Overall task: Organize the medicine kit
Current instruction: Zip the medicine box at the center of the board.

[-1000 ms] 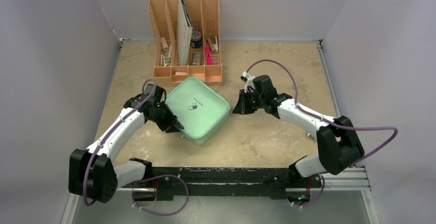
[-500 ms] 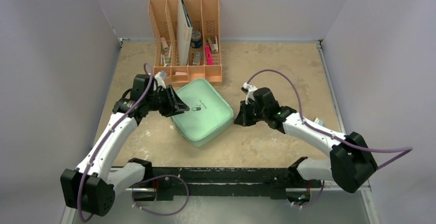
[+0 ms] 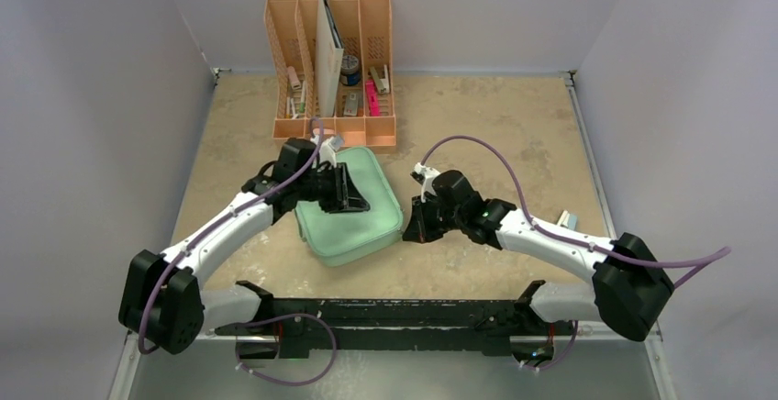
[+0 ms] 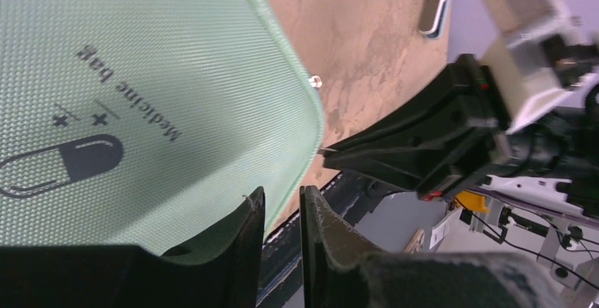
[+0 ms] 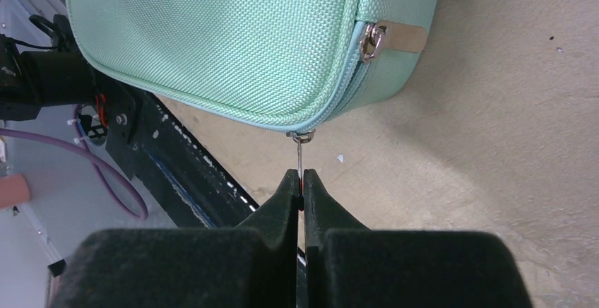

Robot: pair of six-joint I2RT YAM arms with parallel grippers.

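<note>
The medicine kit [image 3: 353, 235] lies flat on the table [image 3: 486, 125] with its lid [image 4: 141, 54] down. The orange organizer [image 3: 362, 42] stands just behind the kit, close to its far corner.

The right gripper [image 5: 299, 179] sits at the kit's right corner, clenched on the thin metal zip pull [image 5: 300, 154] that hangs from the seam there. Only the very tips of its fingers hold the pull. A second slider [image 5: 370, 39] sits a little further along the same side of the kit.

The left gripper [image 4: 281, 202] is over the kit's lid near the same corner. Its fingers are a narrow gap apart with nothing between them. Whether they press on the lid cannot be told.

The step in hand looks like unzipping the kit. To do it well, the right arm should draw the pull along the line of the zip and follow the rounded corner, not tug outward from the kit. A sideways tug would likely drag the whole kit or let the thin pull slip out of the fingertips.

The left gripper should bear down on the lid well inside the seam. That way the kit neither slides nor turns, and the teeth are not squeezed where the slider must pass. The pull should be slow and even, since the hold on it is slight.
</note>
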